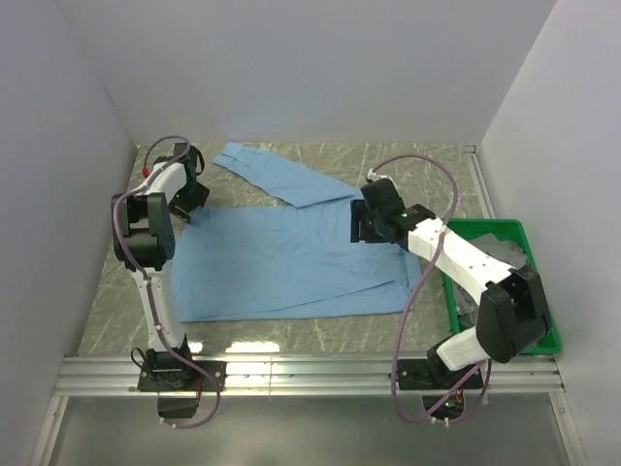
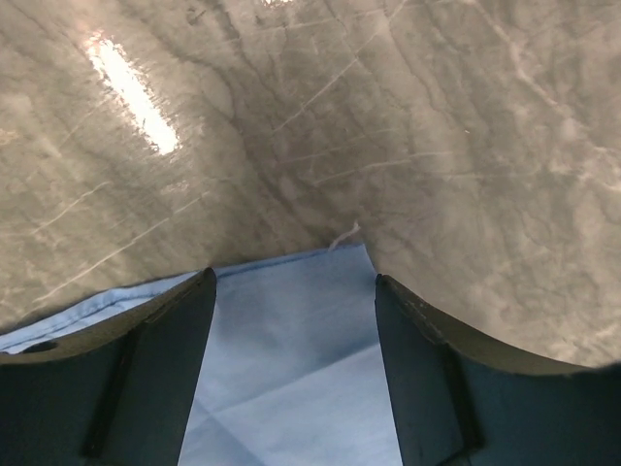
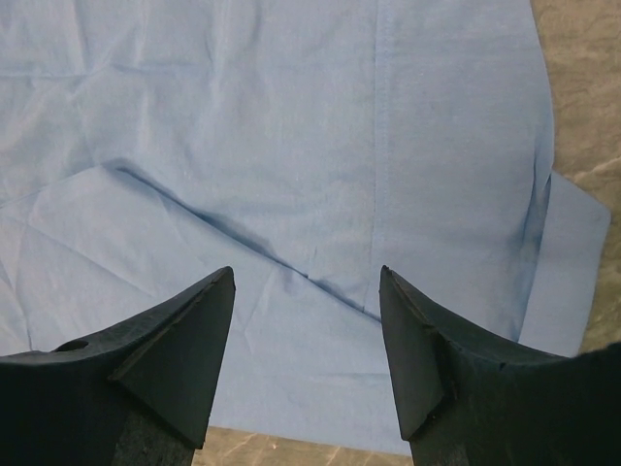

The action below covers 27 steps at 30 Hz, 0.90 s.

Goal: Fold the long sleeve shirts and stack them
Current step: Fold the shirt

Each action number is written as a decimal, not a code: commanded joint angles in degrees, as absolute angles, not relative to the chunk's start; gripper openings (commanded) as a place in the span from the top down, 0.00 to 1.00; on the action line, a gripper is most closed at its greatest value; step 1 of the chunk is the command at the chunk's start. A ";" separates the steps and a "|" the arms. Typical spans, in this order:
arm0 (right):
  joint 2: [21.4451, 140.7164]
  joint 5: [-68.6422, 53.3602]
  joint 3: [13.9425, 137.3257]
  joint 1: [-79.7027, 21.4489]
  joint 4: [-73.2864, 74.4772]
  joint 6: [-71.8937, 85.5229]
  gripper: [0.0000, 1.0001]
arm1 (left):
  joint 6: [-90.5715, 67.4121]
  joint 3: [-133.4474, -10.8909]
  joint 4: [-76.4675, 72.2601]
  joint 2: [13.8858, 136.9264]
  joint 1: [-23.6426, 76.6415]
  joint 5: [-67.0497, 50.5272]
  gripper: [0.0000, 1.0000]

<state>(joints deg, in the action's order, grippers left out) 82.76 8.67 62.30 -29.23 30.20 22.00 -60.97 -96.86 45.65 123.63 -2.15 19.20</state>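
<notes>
Logging one long sleeve shirt point(image 1: 281, 262), plain light blue, lying spread over the middle of the table point(image 1: 116, 301); noting one sleeve point(image 1: 277, 175) angling off toward the table's far edge, its cuff end nearest the far-left corner; seeing a folded-over flap along the shirt's side toward the table's right.

Placing left claw point(image 1: 191, 209) over the table's far-left part, at the shirt's corner there; in the left wrist view, finding that claw point(image 2: 291, 291) standing wide, dark fingers point(image 2: 165, 369) well apart, the shirt point(image 2: 291, 379) corner lying in the gap with a loose thread at its tip and bare veined table point(image 2: 437, 146) beyond; gripping nothing; not telling whether the fingertips are touching cloth.

Placing right claw point(image 1: 361, 231) right of the table's middle, over the shirt's right side; in the right wrist view, finding that claw point(image 3: 306, 291) also wide, nothing pinched, the shirt point(image 3: 291, 126) filling the view beneath; noting a diagonal crease point(image 3: 223, 233) running down toward the gap; glimpsing bare table point(image 3: 587, 87) past the cloth's edge.

Marking a green bin point(image 1: 490, 225) sitting at the table's right edge, partly hidden behind the right arm; seeing something grey inside, not identifying it.
</notes>
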 commanded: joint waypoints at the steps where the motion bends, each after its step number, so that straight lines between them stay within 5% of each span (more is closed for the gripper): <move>1: 83.67 8.00 63.63 -29.36 29.36 22.06 0.32 | -62.23 -99.84 47.46 125.59 -2.02 18.28 0.27; 13: 87.27 7.91 67.15 -29.36 30.23 20.92 0.32 | -62.05 -103.80 49.83 130.17 -2.02 18.72 0.28; 27: 94.47 11.43 76.27 -26.82 28.48 17.84 0.35 | -54.94 -98.17 47.46 130.61 -1.50 20.21 0.71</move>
<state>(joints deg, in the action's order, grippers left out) 92.51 8.91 71.61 -28.91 30.65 19.46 -57.39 -101.32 49.30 127.66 -1.89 21.32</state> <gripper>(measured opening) 0.660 0.318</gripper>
